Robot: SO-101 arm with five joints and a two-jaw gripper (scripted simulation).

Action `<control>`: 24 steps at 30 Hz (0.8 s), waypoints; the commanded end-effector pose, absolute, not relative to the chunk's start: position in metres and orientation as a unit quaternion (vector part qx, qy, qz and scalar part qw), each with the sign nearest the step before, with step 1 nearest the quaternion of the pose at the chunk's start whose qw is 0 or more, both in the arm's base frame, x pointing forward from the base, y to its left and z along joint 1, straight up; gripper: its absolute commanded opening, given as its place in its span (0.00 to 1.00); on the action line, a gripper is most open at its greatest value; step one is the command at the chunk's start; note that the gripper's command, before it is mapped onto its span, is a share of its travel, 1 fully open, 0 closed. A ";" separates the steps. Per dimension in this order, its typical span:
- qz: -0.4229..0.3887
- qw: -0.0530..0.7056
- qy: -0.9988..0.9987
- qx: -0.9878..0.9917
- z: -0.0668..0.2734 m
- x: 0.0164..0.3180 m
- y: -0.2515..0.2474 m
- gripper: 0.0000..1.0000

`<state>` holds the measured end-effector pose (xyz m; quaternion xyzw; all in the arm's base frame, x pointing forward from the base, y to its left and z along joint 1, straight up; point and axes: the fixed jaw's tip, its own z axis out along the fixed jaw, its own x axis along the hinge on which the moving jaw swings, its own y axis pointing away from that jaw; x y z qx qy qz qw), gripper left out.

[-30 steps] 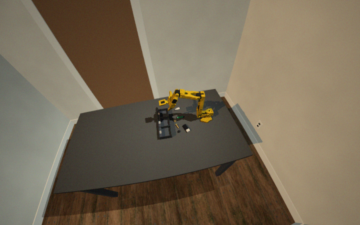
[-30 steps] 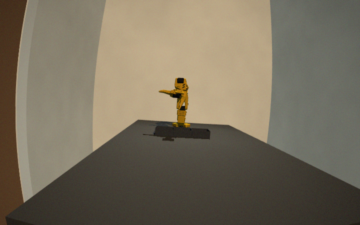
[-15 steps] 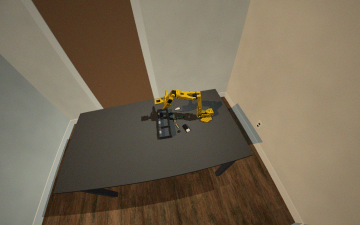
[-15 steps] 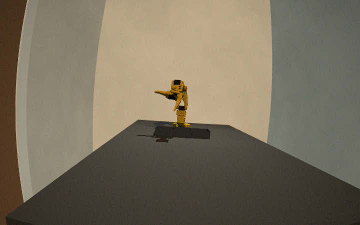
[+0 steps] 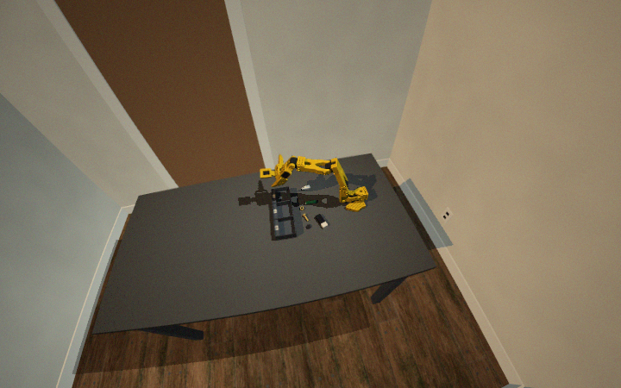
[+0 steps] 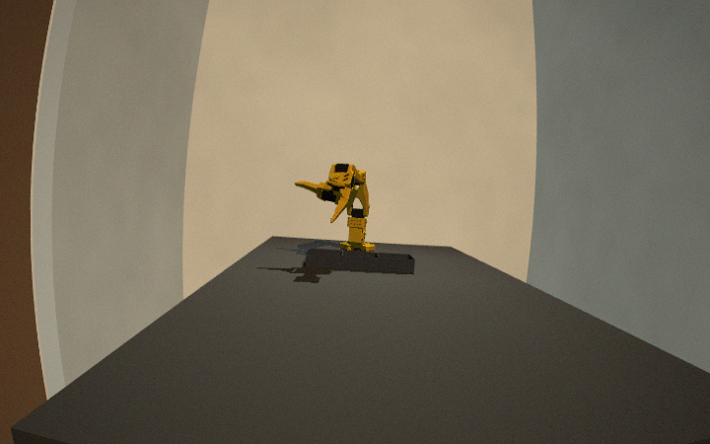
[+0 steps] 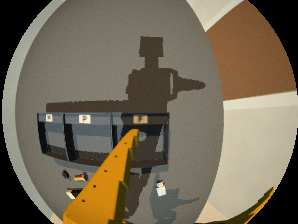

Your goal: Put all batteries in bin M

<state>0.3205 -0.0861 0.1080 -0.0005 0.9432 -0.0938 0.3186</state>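
Observation:
My gripper (image 5: 273, 172) (image 6: 321, 200) is open and empty. It hangs in the air above the far end of a dark row of three bins (image 5: 285, 214) (image 6: 366, 262) (image 7: 87, 137). The bins carry small white labels with letters on them. One yellow jaw (image 7: 112, 179) and part of the other show in the wrist view. Small things lie on the table between the bins and the arm's base: a small green thing (image 5: 312, 202), a small white piece (image 5: 305, 187) (image 7: 160, 189), a gold piece (image 5: 302, 208) and a black-and-white block (image 5: 321, 221). I cannot tell which of them are batteries.
The arm's base (image 5: 355, 199) (image 6: 357, 243) stands near the table's far edge, right of the bins. The dark table (image 5: 205, 265) (image 6: 366, 355) stands in a room corner. A tiny dark piece (image 5: 308, 226) lies beside the bins.

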 end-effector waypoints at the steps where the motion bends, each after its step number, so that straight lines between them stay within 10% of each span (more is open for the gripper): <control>1: -0.106 0.352 0.930 0.000 0.126 0.326 -0.090 1.00; 24: -0.107 0.355 0.929 0.000 0.129 0.326 -0.090 1.00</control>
